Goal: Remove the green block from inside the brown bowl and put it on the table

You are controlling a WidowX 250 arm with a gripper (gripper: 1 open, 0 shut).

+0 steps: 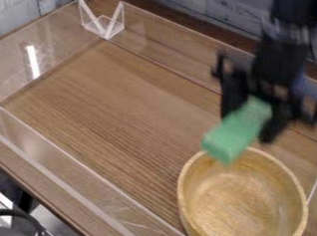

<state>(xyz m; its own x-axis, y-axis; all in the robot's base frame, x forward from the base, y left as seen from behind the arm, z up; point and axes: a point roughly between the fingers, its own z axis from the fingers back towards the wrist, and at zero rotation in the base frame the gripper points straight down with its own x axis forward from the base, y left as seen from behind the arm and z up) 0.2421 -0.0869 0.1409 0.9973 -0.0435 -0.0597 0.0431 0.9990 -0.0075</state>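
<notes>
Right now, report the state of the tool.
Tool: closed on the green block, holding it in the air above the brown bowl.

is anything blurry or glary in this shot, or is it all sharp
In the camera view the hand and the block it grips are smeared by motion blur; the bowl and the table grain stay sharp; white glare streaks sit on the clear wall at the left.
</notes>
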